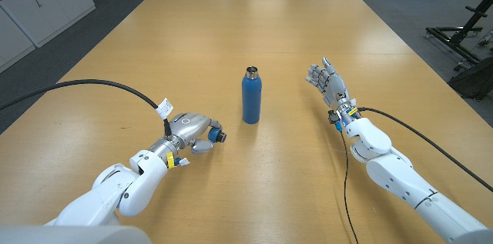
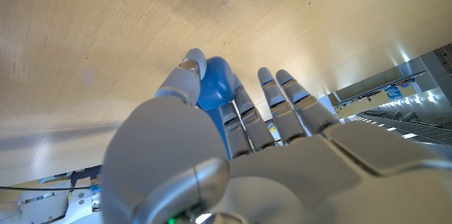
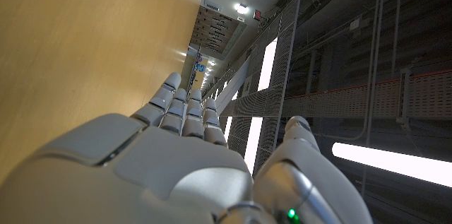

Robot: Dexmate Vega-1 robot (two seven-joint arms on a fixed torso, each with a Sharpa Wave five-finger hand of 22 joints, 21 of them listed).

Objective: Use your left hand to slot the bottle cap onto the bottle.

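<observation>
The left hand (image 1: 192, 132) pinches the small blue bottle cap (image 2: 214, 88) low over the table (image 1: 231, 36), near the upright, open-mouthed blue bottle (image 1: 251, 96); the cap looks light, rigid and slick, best held by its rim, while the right hand (image 1: 330, 82) stands open and empty

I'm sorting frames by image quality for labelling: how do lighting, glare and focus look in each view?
Head view: even light, sharp; the bottle casts only a faint shadow on the table. Left wrist view: the left hand is close and soft-focused, the bottle cap blurred, broad sheen on the wood. Right wrist view: the right hand is soft, and the ceiling lights glare bright.
</observation>
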